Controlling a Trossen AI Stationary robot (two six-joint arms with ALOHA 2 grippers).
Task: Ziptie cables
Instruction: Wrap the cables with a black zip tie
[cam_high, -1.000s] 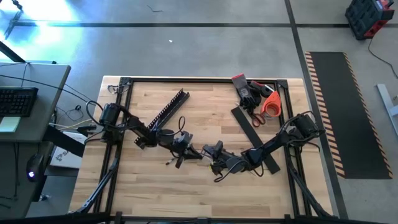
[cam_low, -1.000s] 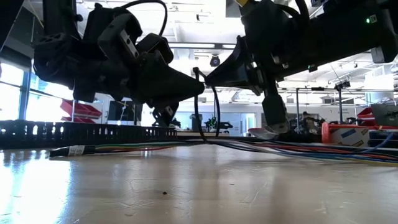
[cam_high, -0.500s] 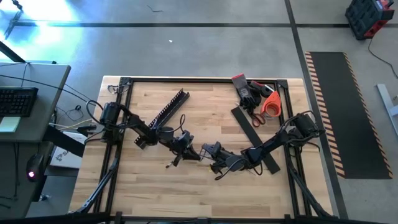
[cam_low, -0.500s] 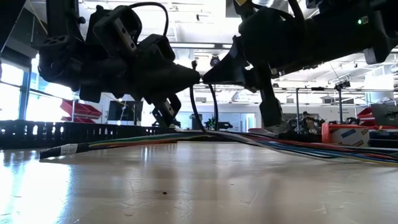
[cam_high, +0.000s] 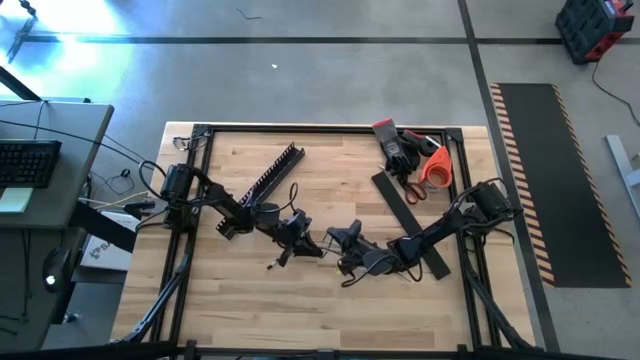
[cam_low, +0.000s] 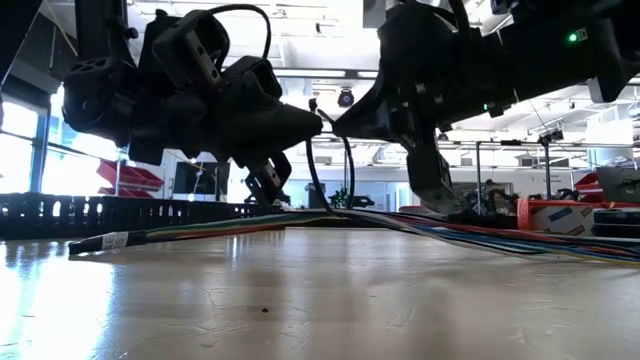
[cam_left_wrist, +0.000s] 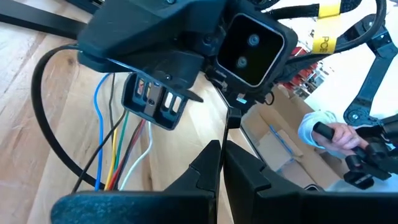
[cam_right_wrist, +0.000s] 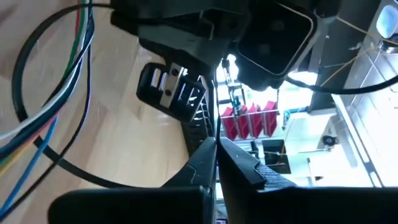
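High view: the left gripper (cam_high: 300, 240) and the right gripper (cam_high: 333, 241) meet nose to nose at the centre of the wooden table (cam_high: 250, 305). The cables (cam_high: 283, 259) show only as a thin line below the left gripper, running from lower left towards the centre. A black slotted duct (cam_high: 268, 178) lies diagonally in the upper left of the table, a flat black strip (cam_high: 408, 220) at the right. No writing can be read here.

Low view: this view shows the cables (cam_low: 200, 232) as a coloured bundle hanging in the black zip tie's loop, long axis left to right across the frame, a white label near its left end, too small to read. Both grippers hang above it, tips together in the middle.

Left wrist view: the left gripper's fingers (cam_left_wrist: 214, 168) are pressed together on the thin black zip tie; loose coloured strands (cam_left_wrist: 118, 162) hang at lower left.

Right wrist view: the right gripper's fingers (cam_right_wrist: 211, 158) are likewise together; wires (cam_right_wrist: 62, 106) curve along the left edge.
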